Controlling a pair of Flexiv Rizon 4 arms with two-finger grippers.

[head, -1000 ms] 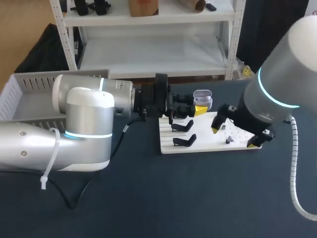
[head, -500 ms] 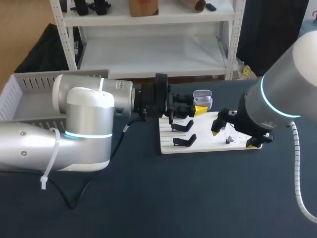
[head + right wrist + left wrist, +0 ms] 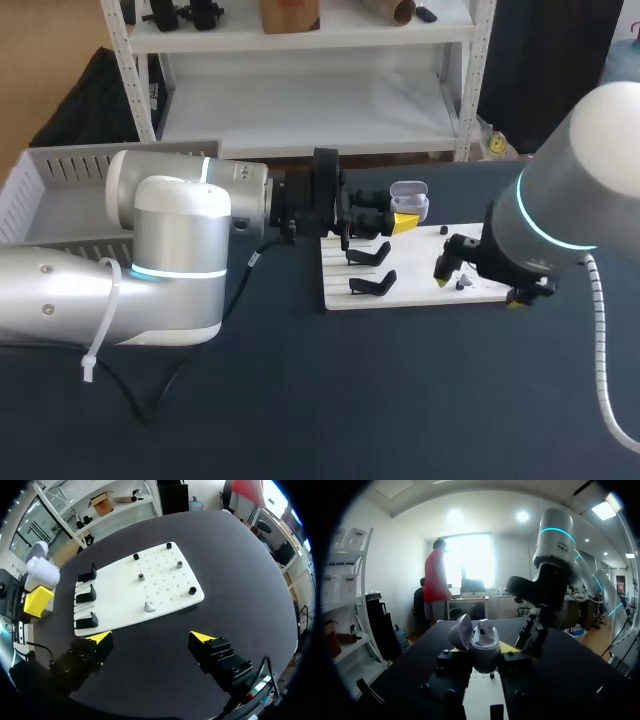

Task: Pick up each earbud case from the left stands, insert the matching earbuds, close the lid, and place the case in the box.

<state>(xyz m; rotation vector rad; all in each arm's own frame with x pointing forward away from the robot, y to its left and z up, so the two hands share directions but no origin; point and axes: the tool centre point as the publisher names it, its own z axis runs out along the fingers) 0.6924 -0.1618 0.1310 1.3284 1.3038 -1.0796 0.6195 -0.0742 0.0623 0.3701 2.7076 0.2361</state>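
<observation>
Hovering with fingers spread wide and empty, the right gripper (image 3: 150, 637) has the small white earbud (image 3: 149, 606) just ahead of it, lying on the white pegboard (image 3: 165, 575) about midway between its yellow tips. The left gripper (image 3: 484, 662) clamps the open earbud case (image 3: 485, 647), well off to the side past the black stands (image 3: 87, 596), so the right arm looks the nearer one for the pick.

We are working in a robotics lab; our left arm (image 3: 170, 250) and right arm (image 3: 560, 200) are hanging over a dark table (image 3: 300, 400) bearing a white pegboard (image 3: 415, 275) with black stands (image 3: 370, 255); a grey crate (image 3: 60, 170) is sitting alongside.
</observation>
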